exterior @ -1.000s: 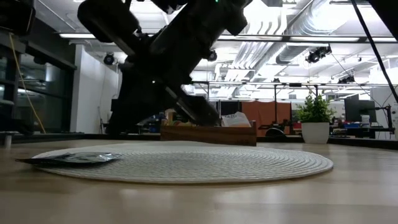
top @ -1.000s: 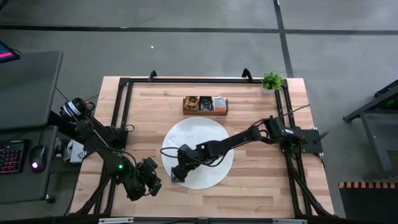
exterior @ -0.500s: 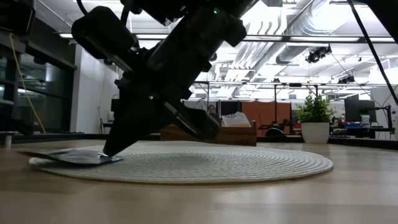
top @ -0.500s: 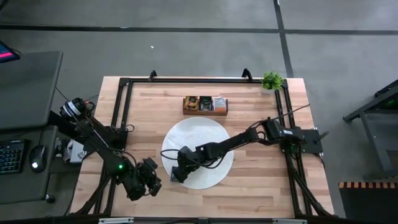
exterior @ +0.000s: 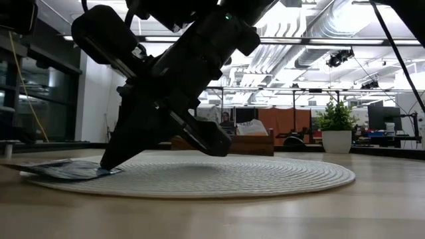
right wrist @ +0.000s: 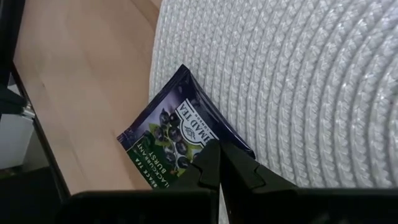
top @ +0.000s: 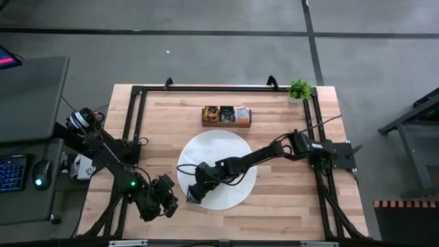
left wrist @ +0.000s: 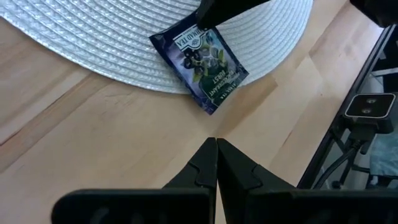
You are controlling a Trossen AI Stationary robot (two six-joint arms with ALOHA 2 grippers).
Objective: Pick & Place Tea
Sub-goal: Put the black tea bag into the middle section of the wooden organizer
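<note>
My right jaws point(right wrist: 217, 163): pressed together, tips down on the near edge of the tea sachet, at the front-left edge of the mat; in the low view point(exterior: 106, 161) the tip meets the sachet where it lies on the mat's rim. I cannot tell whether any of the sachet is pinched between them.
My left jaws point(left wrist: 216, 163): together, holding nothing, hanging over bare wood by the counter's front-left corner point(top: 167, 201), pointed towards the sachet but apart from it.
Tea sachet point(left wrist: 199, 62): one dark blue, flat, square packet with fruit printed on it, lying flat, partly on the mat and partly sticking out over the wood point(right wrist: 171, 140); from the low view point(exterior: 63, 169) it looks thin, with its outer corner off the rim.
Mat point(top: 226, 147): round, white, woven, in the middle of the counter.
Tray point(top: 226, 115): brown wood, beyond the mat towards the back, with small packets standing in its compartments; well apart from both my jaws.
Counter point(top: 274, 206): pale wood planks, with a black frame along its edges.
Plant point(top: 300, 88): small, green, in a white pot at the back-right corner.
</note>
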